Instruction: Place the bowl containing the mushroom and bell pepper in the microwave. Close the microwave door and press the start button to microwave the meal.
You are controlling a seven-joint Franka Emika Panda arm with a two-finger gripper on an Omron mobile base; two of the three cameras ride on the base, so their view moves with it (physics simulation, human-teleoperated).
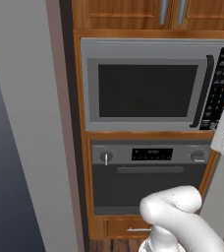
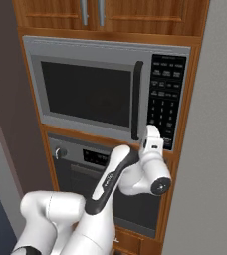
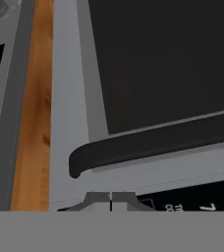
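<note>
A tall wooden cabinet [image 1: 84, 162] of warm orange-brown fills the middle of both base views. At the top of the frame sit two cabinet doors [image 2: 130, 10] with grey vertical handles [image 1: 164, 11]. In the lower half a grey oven [image 1: 148, 177] is built in, with two round knobs [image 1: 105, 157], a dark display [image 1: 152, 154] and a horizontal bar handle. Below it is a wooden drawer [image 1: 126, 227]. A plain grey wall [image 1: 20, 123] covers the left of the left base view; another wall panel [image 2: 210, 149] covers the right of the right base view.
</note>
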